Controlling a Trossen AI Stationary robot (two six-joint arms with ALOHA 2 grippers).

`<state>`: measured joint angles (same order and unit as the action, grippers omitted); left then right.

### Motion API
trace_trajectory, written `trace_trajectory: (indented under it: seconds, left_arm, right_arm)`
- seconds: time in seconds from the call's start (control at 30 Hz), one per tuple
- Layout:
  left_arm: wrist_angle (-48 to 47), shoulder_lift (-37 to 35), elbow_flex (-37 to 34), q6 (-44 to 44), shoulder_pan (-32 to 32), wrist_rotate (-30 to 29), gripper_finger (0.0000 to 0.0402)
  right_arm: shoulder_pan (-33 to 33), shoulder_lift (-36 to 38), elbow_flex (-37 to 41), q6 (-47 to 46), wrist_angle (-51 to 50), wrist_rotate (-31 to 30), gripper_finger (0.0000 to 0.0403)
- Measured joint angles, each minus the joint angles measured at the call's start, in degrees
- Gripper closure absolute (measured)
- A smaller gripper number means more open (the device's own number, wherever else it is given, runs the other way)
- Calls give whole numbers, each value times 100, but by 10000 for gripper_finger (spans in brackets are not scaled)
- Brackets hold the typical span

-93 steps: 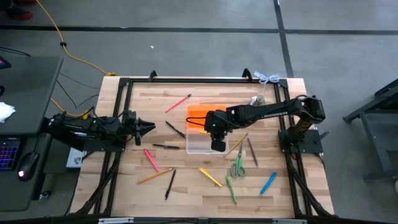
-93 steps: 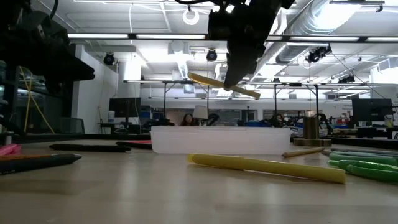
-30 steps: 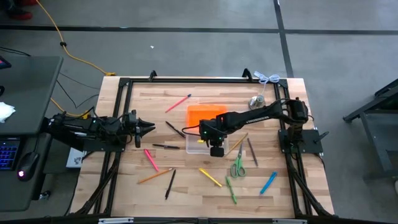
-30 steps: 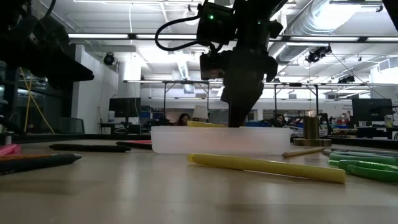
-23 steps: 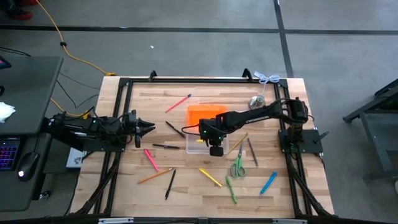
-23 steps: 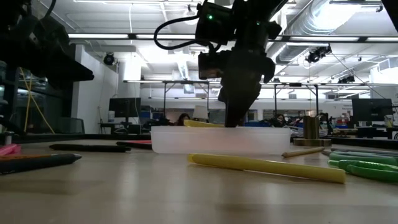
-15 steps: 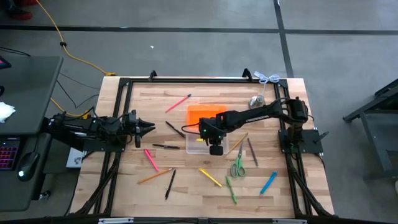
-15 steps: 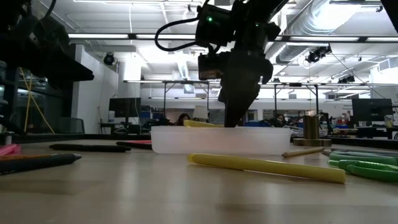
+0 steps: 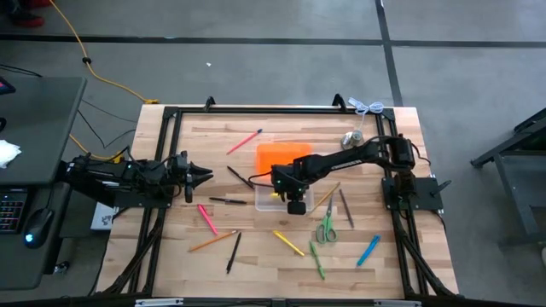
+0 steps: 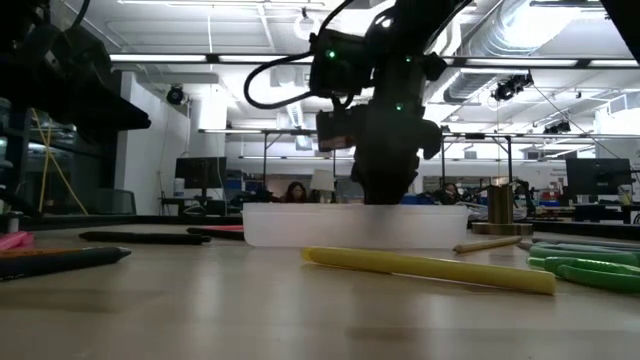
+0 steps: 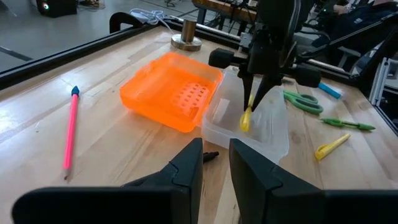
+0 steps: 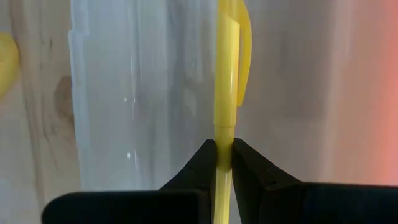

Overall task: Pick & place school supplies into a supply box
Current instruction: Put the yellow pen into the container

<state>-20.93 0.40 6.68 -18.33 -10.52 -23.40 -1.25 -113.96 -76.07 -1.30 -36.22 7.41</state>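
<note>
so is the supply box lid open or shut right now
Open. The orange lid lies flipped back flat on the table beside the clear supply box, and the right gripper holds a yellow pen inside it.

At mid-frame of the high view we see the clear plastic supply box with its orange hinged lid [image 9: 275,170] on the wooden surface [image 9: 256,239]. The green-handled scissors [image 9: 326,228] lie lower right of it, the silver metal bell [image 9: 349,139] upper right, and a pink pencil [image 9: 244,141] upper left.

clear glossy plastic supply box [image 11: 261,124] (orange lid), matt wooden table [image 9: 256,247].
</note>
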Motion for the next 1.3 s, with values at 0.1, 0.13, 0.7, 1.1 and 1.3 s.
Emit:
trace_trajectory:
  seconds: [0.1,0.13,0.7,1.1,1.3]
  left_arm:
    - [2,0,0,2,0,9,291]
    - [0,0,0,0,0,9,291]
    - [2,0,0,1,0,5,291]
    - [4,0,0,1,0,2,291]
    - [13,0,-2,1,0,2,291]
  right_arm:
    - [2,-15,0,-8,27,3,380]
    - [2,-15,0,-8,47,0,380]
    - [1,-15,0,-15,96,-3,355]
    - [2,-15,0,-16,93,-40,336]
    - [2,32,2,-17,67,-124,335]
